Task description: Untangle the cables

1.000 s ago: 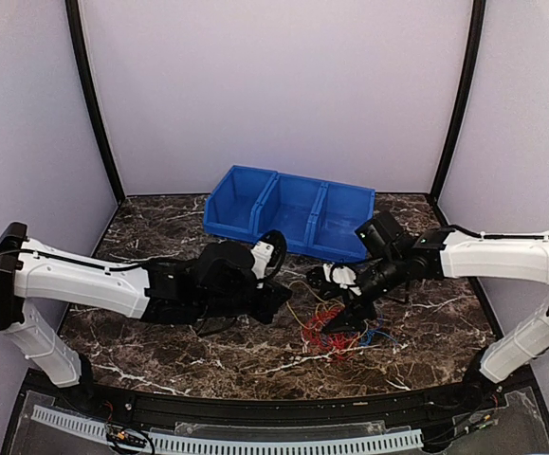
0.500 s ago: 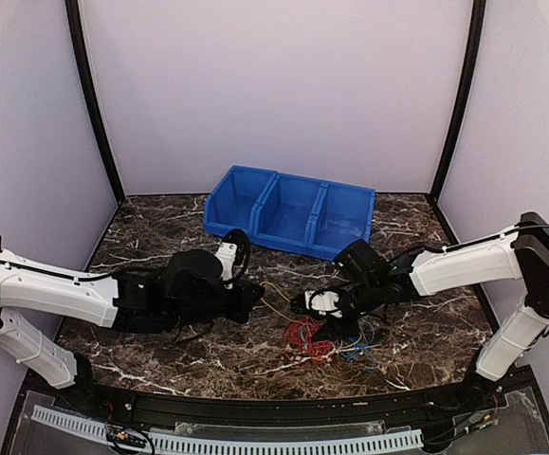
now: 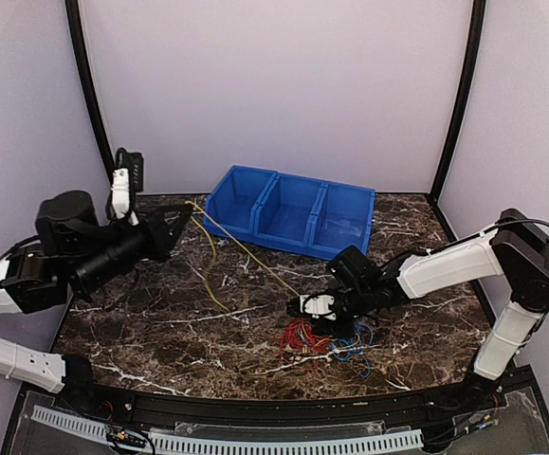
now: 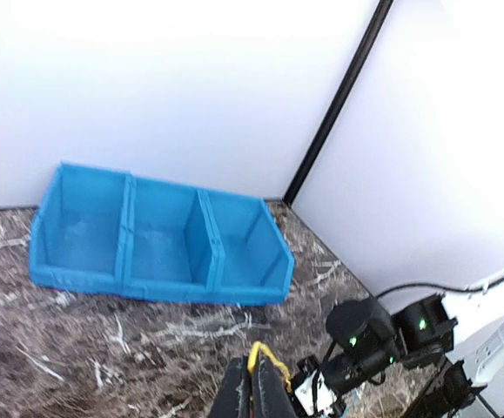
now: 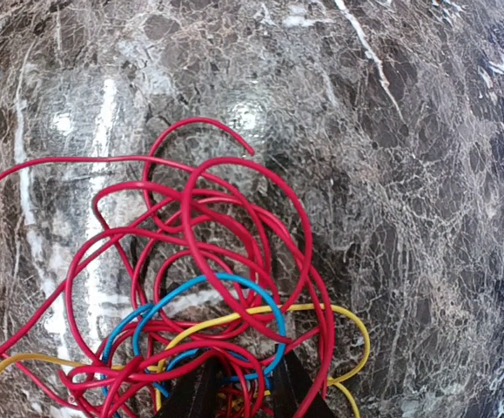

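The cables (image 3: pixel 304 336) lie as a small tangle of red, blue and yellow wire on the marble table near the front. My right gripper (image 3: pixel 325 320) is down on the tangle. In the right wrist view its fingers (image 5: pixel 201 392) have closed around a bunch of red (image 5: pixel 208 226) and blue (image 5: pixel 234 283) loops, with a yellow loop (image 5: pixel 325 309) beside them. My left gripper (image 3: pixel 179 220) is raised at the back left. It is shut on one yellow cable (image 3: pixel 246 248), which runs in a long line down to the tangle and shows above the shut fingertips (image 4: pixel 265 359).
A blue three-compartment bin (image 3: pixel 255 232) stands at the back centre, just beyond the stretched yellow wire; it also shows in the left wrist view (image 4: pixel 160 283). Purple walls with black corner posts (image 3: pixel 94 114) close in the table.
My left arm has risen and swung to the back left, drawing the yellow cable out in a long line. The right gripper came down onto the tangle and closed on it.
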### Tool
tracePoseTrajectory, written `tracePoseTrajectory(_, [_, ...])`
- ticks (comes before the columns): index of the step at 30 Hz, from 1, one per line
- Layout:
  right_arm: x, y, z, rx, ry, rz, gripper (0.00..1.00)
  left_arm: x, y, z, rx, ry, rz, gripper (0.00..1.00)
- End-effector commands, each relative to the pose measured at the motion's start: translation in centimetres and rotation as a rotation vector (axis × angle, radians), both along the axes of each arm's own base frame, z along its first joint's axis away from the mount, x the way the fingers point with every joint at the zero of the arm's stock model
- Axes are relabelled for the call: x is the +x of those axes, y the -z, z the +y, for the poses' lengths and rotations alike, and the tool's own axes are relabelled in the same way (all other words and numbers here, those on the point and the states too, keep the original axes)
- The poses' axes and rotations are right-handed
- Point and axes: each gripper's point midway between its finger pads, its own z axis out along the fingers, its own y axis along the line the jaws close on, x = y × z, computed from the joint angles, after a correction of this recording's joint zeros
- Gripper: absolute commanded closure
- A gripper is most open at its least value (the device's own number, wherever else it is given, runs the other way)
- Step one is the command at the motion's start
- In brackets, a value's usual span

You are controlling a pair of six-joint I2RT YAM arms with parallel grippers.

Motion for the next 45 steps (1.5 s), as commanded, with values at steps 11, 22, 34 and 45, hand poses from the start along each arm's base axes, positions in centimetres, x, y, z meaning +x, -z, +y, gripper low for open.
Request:
tracePoseTrajectory(11, [3.8, 0.4, -5.7, -0.110, 0.197, 0.008, 0.74, -1.3, -13.4, 13.0, 0.010, -0.289, -0.242, 1.00])
tracePoseTrajectory(22, [6.1, 1.4, -15.3, -0.126, 0.394, 0.010, 0.68, -1.9, -18.4, 18.0, -0.001, -0.438, -0.302, 1.00])
tracePoseTrajectory(34, [5.1, -0.3, -18.2, -0.062, 0.380, 0.027, 0.42, -0.5, -15.6, 15.6, 0.103, -0.452, -0.274, 1.00])
tracePoseTrajectory(45, [2.0, -8.1, -17.9, -0.035, 0.185, -0.122, 0.28, 0.2, -14.8, 16.6, 0.276, -0.549, -0.304, 1.00])
